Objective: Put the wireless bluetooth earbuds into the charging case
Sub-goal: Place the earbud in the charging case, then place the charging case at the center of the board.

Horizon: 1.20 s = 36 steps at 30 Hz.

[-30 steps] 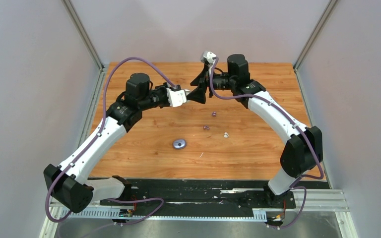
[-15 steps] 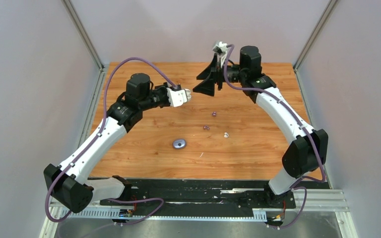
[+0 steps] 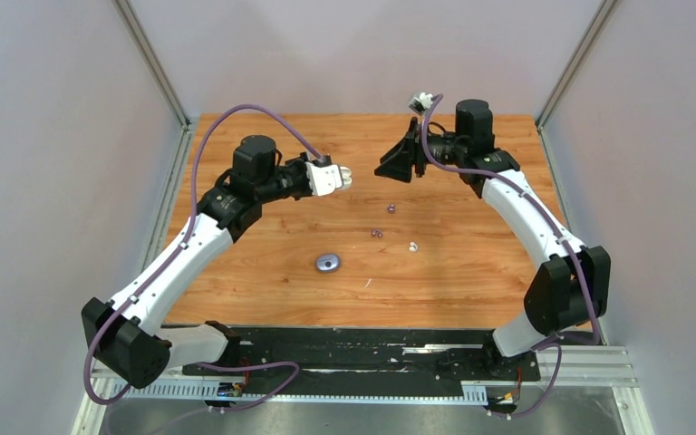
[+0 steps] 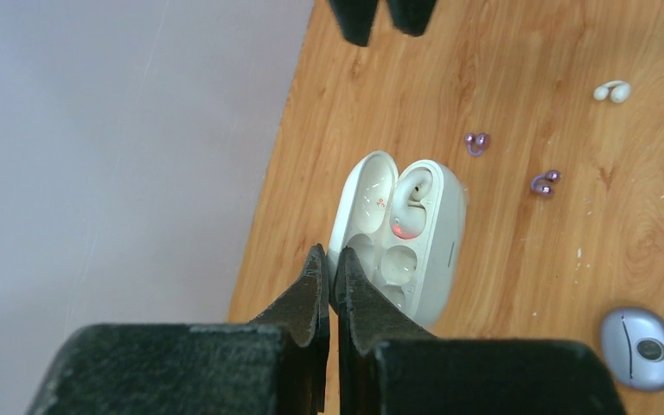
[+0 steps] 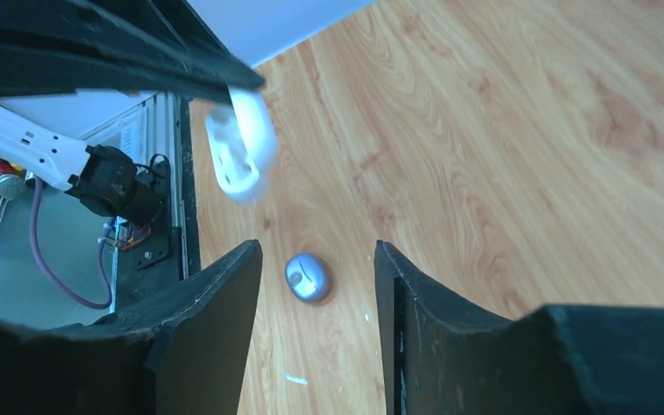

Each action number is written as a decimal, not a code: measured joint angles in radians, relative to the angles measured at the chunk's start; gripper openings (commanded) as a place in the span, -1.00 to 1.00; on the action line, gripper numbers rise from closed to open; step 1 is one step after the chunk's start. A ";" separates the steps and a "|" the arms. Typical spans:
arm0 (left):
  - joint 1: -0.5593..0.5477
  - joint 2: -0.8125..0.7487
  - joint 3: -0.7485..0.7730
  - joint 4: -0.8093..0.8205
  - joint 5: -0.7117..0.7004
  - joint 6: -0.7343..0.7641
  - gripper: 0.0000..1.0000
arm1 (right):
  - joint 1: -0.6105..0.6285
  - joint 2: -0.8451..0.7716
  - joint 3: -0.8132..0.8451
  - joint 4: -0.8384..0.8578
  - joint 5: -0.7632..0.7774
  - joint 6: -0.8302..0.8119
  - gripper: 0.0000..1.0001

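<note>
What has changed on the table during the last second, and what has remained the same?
The right gripper drew back from the open white case, away to the right, its jaws empty and narrower. The left gripper kept the case clamped and lifted. The purple case and loose earbuds did not move.

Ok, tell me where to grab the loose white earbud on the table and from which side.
Probably from straight above, pinching across its two rounded ends: the white earbud lies flat on the table, a small curved clip with nothing touching it.
</note>
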 measured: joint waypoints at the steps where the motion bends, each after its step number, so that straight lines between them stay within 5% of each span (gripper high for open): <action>1: 0.000 0.000 0.000 0.000 0.008 -0.004 -1.00 | 0.005 0.006 0.021 0.003 -0.011 0.003 0.08; 15: -0.001 0.005 0.000 -0.037 0.103 -0.022 -1.00 | 0.064 0.129 0.161 0.075 -0.094 0.066 0.14; 22: -0.001 0.012 -0.019 -0.039 0.102 -0.039 -1.00 | 0.008 0.075 0.010 -0.081 -0.025 -0.183 -0.16; 28: -0.001 0.017 -0.113 -0.023 0.048 -0.154 -1.00 | -0.071 0.057 -0.169 -0.291 0.190 -0.464 -0.29; 36: -0.001 0.058 -0.138 -0.014 -0.007 -0.348 -1.00 | -0.064 0.019 -0.325 -0.335 0.424 -0.441 -0.10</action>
